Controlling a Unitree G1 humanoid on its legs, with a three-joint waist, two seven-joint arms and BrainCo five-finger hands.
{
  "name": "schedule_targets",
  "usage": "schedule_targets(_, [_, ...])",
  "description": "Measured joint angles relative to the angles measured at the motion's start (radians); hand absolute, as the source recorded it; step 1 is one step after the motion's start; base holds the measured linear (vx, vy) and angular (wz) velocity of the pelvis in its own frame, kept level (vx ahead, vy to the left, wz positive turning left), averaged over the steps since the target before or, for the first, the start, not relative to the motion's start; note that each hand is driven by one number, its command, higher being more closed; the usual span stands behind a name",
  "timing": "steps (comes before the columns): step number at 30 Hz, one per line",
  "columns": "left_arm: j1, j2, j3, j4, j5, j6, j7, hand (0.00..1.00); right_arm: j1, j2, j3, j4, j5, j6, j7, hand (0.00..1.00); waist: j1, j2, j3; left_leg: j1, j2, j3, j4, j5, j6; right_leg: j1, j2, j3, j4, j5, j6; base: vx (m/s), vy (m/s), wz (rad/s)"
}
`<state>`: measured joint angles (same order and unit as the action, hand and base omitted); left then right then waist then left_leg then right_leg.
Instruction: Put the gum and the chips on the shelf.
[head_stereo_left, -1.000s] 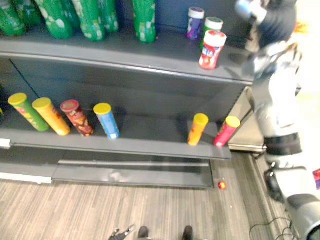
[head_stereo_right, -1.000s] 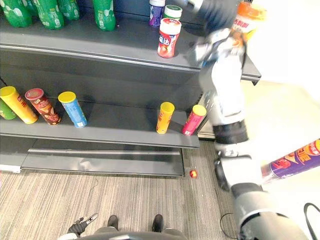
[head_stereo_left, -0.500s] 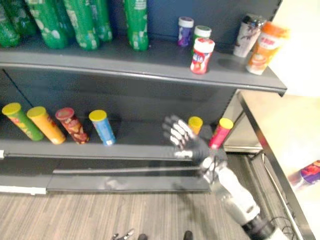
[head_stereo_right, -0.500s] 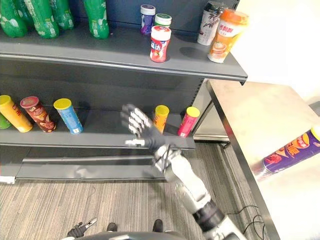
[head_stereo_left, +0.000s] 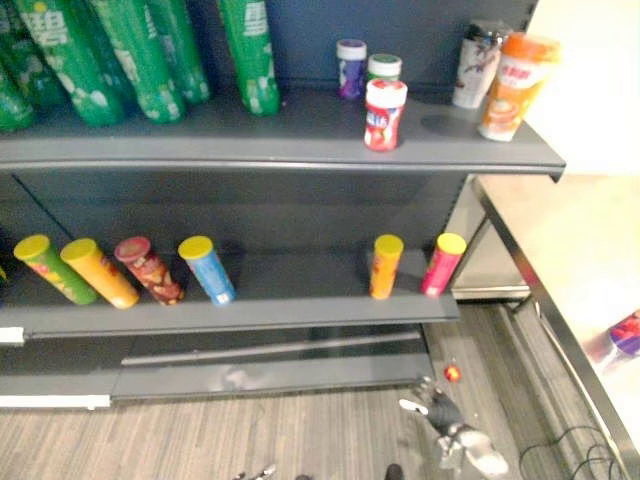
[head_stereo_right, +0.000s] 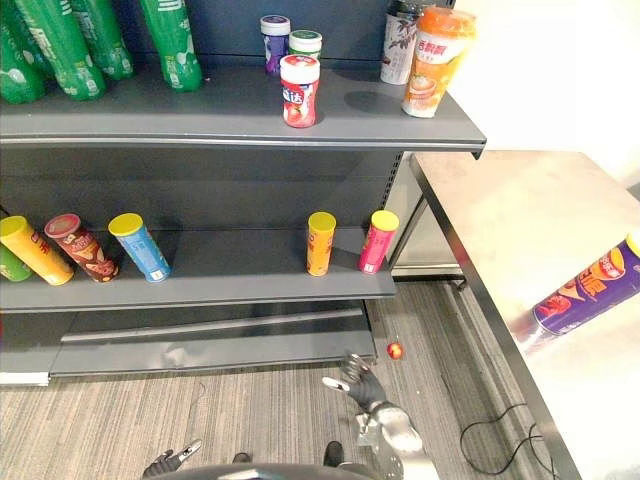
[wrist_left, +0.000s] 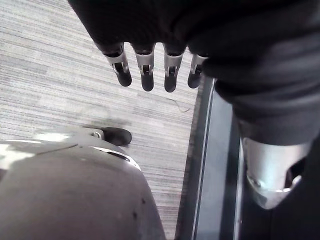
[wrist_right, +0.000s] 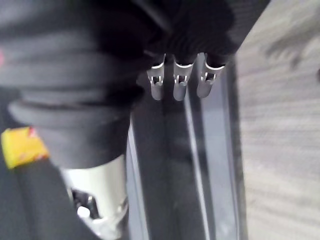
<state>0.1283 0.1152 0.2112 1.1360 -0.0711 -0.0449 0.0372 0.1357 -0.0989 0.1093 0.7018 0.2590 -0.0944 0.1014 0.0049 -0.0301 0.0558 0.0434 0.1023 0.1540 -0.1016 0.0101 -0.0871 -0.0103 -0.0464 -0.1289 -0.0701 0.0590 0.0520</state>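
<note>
The red gum jar (head_stereo_right: 299, 90) stands upright at the front of the top shelf (head_stereo_right: 200, 112), just before a purple jar (head_stereo_right: 274, 42) and a green-lidded jar (head_stereo_right: 305, 44). The purple chips can (head_stereo_right: 588, 297) lies on its side on the steel table (head_stereo_right: 480, 230) at the right, well apart from both hands. The right hand (head_stereo_right: 363, 384) hangs low over the floor (head_stereo_right: 250, 420) before the shelf, and its fingers (wrist_right: 180, 82) seem loose and empty. The left hand (wrist_left: 145, 75) is also low, with fingers relaxed and holding nothing.

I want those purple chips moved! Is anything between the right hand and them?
Only the steel table's edge: the right hand is low near the floor, and the purple chips can lies on top.
</note>
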Motion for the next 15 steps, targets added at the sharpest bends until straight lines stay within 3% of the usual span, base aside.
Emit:
schedule_targets(7, [0.001, -0.004, -0.010, 0.006, -0.002, -0.019, 0.004, 0.00, 0.013, 0.003, -0.207, 0.299, -0.015, -0.005, -0.030, 0.00, -0.003, 0.010, 0.000, 0.020, -0.008, 0.004, 0.000, -0.010, -0.002, 0.019, -0.008, 0.002, 0.000, -0.008, 0.009, 0.03, 0.007, -0.01])
schedule_targets(15, [-0.001, -0.003, -0.010, 0.019, -0.004, -0.032, -0.002, 0.00, 0.026, 0.006, -0.329, 0.415, -0.025, -0.002, -0.056, 0.00, -0.007, 0.011, 0.002, 0.021, -0.016, 0.005, 0.000, -0.015, 0.004, 0.020, -0.015, 0.002, -0.002, -0.012, 0.014, 0.00, 0.000, 0.00])
